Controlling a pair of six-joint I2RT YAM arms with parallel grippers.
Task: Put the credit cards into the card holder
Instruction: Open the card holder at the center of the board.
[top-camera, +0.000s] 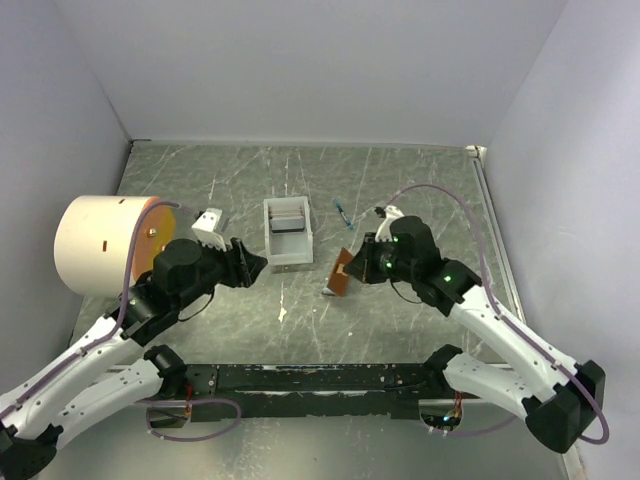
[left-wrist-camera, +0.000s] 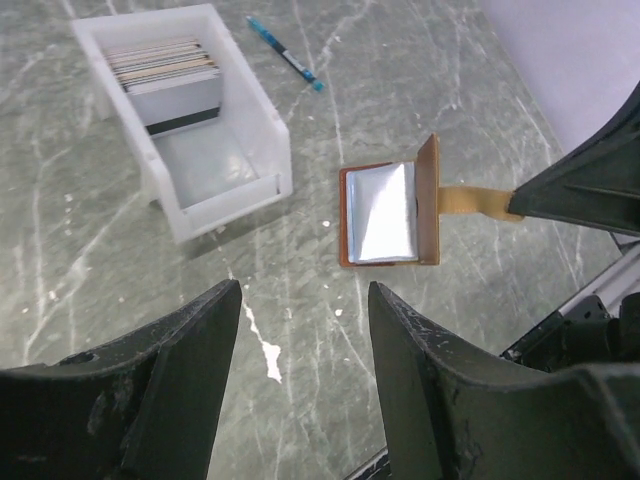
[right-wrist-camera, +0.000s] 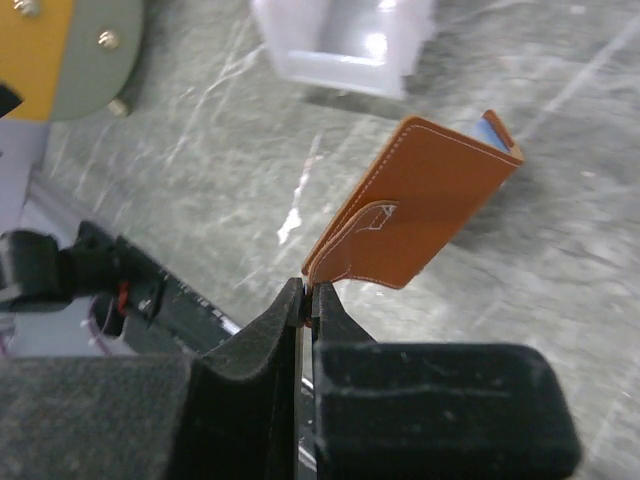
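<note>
- Top external: the holder stands tilted at 9 o'clock of the right gripper. It is well apart from the left gripper, at its 3 o'clock.
- Right wrist: the right gripper is pinched tight on the tab of the holder, whose stitched brown outside faces this camera.
- Left wrist: the left gripper hangs half-wide and holds nothing. The holder lies at its 1 o'clock, and only this view shows it open with the pale pocket up.
- The cards stand on edge in the box at 11 o'clock; their print is too small to read.
- A pen lies at 12 o'clock.
</note>
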